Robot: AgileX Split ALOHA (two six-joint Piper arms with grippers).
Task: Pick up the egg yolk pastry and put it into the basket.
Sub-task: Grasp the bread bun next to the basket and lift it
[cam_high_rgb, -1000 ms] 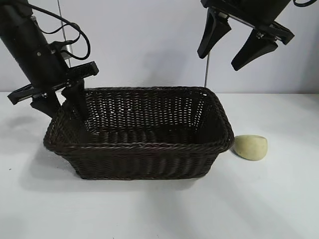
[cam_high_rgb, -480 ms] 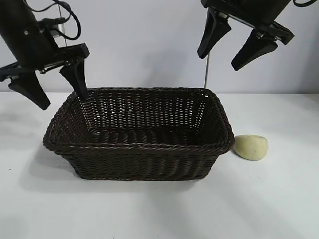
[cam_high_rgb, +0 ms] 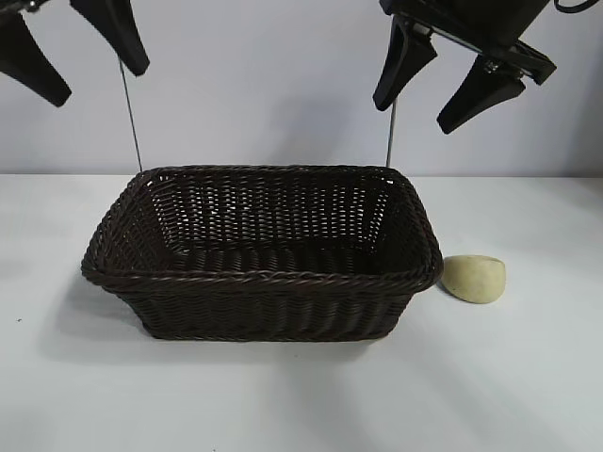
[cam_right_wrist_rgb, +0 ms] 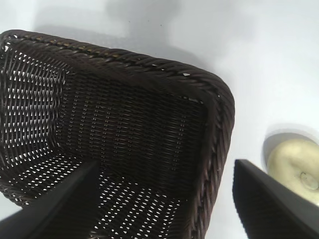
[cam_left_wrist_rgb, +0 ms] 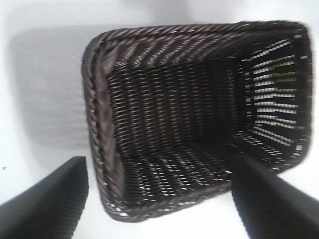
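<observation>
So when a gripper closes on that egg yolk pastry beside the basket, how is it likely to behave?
The egg yolk pastry looks rounded and smooth, so it may slip or roll if pinched off-centre. It seems to rest steadily on the table, probably on a flatter side. Being a pastry, it could dent under a hard squeeze.

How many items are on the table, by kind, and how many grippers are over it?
Wicker basket: 1, nothing visible inside
Egg yolk pastry: 1, on the table beside the basket
Grippers: 2, left gripper and right gripper, both open and raised, holding nothing
Total: 4
</observation>
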